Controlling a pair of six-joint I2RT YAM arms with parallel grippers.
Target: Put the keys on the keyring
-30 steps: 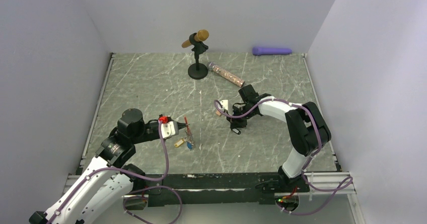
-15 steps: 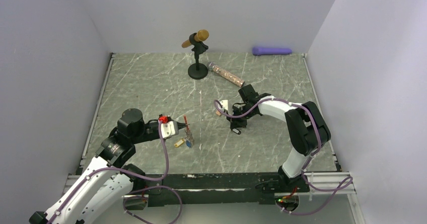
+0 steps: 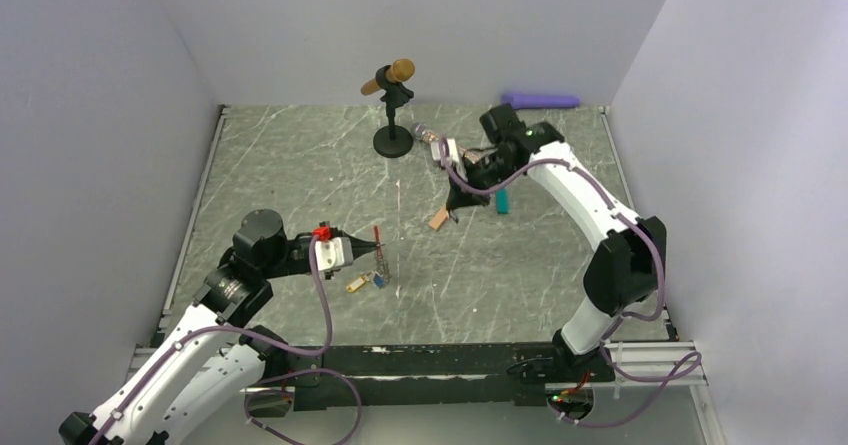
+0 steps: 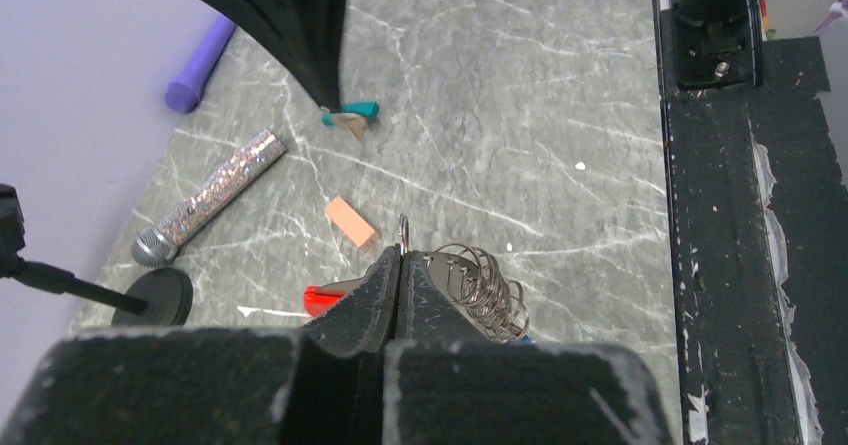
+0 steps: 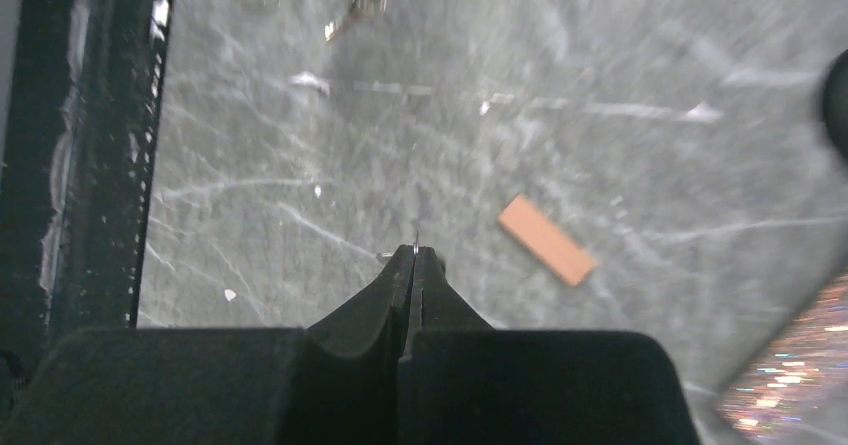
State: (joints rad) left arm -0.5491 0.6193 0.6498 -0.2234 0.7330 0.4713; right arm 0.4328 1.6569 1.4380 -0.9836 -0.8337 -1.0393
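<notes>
— At the near left of the table (image 3: 300, 165), is that the keyring (image 4: 485, 287) in the left hand (image 4: 401, 257)?
— Yes. That hand is pinched shut on a thin wire loop of it. The silvery coil fans out to one side of the tip, and the red clip sticks out on the other.
— And the keys (image 3: 366, 283)?
— On the table just beside the keyring, below the left hand's tip. A yellow tag and a blue one show, close together. Whether they touch the coil I cannot tell.
— What about the right hand (image 5: 415, 257)?
— Its jaws are pressed together, raised off the table. A hair of metal shows at the tips, too small to name.
— What lies round it?
— A tan block (image 5: 546, 238) lies on the table just below it and a teal block (image 3: 501, 201) under its arm. The glittery tube (image 4: 212, 197) is further back, toward the microphone stand (image 3: 392, 143). A purple cylinder (image 3: 540, 100) lies against the back wall.
— Anything different from a second ago?
— The right arm. It was folded low over the middle of the table. Now it stretches toward the far side with the hand lifted, covering most of the glittery tube from above. The teal block, hidden then, shows. The left hand with the keyring sits a touch further right. The keys and the tan block lie about where they were.
</notes>
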